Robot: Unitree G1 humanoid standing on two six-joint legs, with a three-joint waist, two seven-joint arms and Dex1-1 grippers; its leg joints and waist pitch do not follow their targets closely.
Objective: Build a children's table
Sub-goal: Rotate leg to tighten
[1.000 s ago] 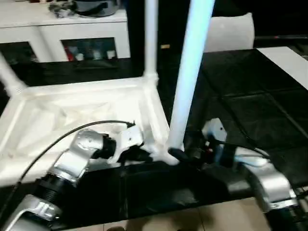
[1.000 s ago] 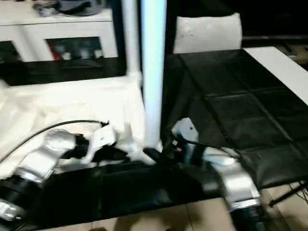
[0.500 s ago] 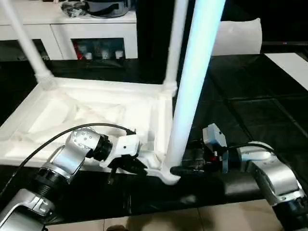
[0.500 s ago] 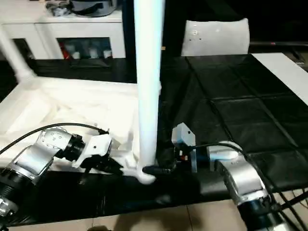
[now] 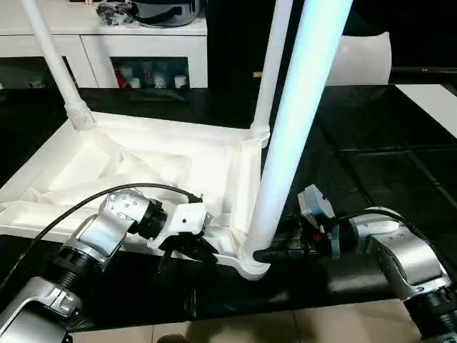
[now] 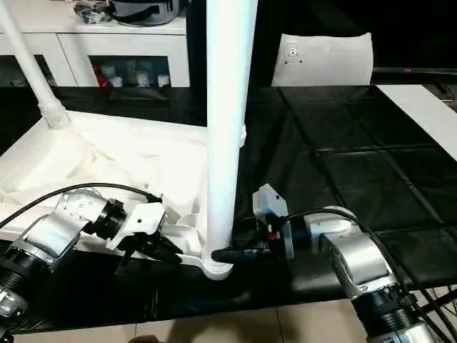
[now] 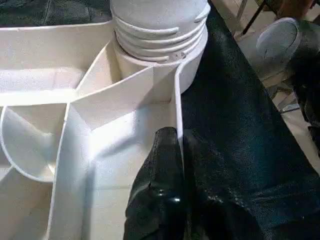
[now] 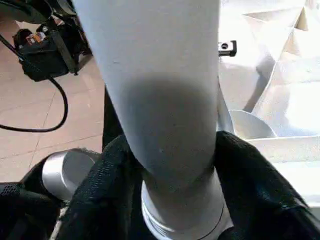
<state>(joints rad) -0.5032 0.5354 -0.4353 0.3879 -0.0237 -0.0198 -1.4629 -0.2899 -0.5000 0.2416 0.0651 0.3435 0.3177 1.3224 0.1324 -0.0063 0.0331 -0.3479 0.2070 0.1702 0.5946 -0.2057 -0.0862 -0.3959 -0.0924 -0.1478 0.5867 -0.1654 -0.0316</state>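
Left eye view: the children's table (image 5: pixel 143 168) lies upside down on a black desk (image 5: pixel 371 150), ribbed underside facing up. Three legs rise from its corner sockets: one at the far left corner (image 5: pixel 53 61), one at the far right corner (image 5: pixel 273 68), and the near leg (image 5: pixel 289 136), standing a little tilted in the socket at the near right corner. The left pincer (image 5: pixel 194 246) sits pinched narrow on the table's near rim, just left of that socket. The right pincer (image 5: pixel 265 252) reaches in from the right at the foot of the near leg, its black fingers lying against the leg's base. Behind the desk stands a white cabinet (image 5: pixel 143 39) with dark openings, and a white chair back stands at the far right.

Right eye view: the same layout, with the near leg (image 6: pixel 227 128) upright in the middle and the right pincer's fingers at its bottom collar.

Left wrist view: the left pincer's two black fingers (image 7: pixel 165 150) are pressed together over the thin white edge wall of the tabletop. Just beyond them is the round socket with the ridged base of the near leg (image 7: pixel 159 30) seated in it.

Right wrist view: the near leg (image 8: pixel 160 100) runs between the right pincer's two black fingers (image 8: pixel 107 185), which lie close on both sides of it just above the ridged collar. Tan floor and a black cable (image 8: pixel 35 127) lie beyond.
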